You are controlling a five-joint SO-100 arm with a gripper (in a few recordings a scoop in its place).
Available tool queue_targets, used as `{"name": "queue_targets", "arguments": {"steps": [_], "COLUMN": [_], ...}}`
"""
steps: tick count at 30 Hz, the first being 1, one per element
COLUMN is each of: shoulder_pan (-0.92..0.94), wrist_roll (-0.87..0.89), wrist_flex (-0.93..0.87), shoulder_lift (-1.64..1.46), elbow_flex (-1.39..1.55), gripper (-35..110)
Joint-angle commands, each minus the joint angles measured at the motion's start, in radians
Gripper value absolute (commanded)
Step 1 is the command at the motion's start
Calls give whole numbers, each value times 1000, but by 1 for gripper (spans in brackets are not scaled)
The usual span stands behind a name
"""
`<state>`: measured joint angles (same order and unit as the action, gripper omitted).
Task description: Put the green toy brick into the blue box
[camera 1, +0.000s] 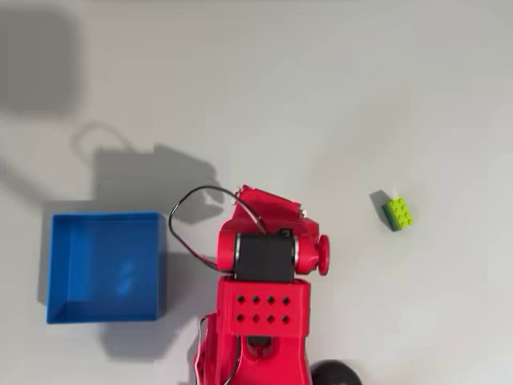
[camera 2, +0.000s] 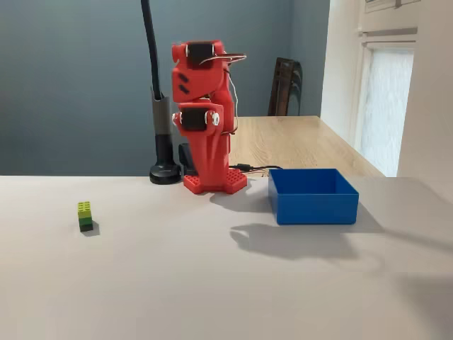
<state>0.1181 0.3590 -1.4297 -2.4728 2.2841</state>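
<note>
The green toy brick [camera 1: 398, 213] lies alone on the grey table, at the right in the overhead view and at the left in the fixed view [camera 2: 85, 215]. The blue box [camera 1: 106, 266] sits open and empty on the other side of the red arm [camera 2: 206, 120]. The arm is folded upright over its base between the two. Its gripper [camera 1: 269, 205] is tucked against the arm, well away from both the brick and the box. Whether the jaws are open or shut is hidden by the fold, and nothing is seen held.
A black lamp post with a round foot [camera 2: 165, 172] stands just behind the arm's base. A black cable [camera 1: 188, 216] loops out toward the box. A wooden table [camera 2: 297, 142] and a chair lie beyond the grey table's far edge.
</note>
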Motion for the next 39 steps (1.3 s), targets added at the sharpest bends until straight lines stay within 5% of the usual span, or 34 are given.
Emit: {"name": "queue_targets", "arguments": {"steps": [1,39], "shoulder_pan": [49,761], "wrist_roll": [34,-74], "wrist_flex": [-89,-97], "shoulder_lift": [71,655], "elbow_flex": [-152,-692], "gripper": [0,3]}}
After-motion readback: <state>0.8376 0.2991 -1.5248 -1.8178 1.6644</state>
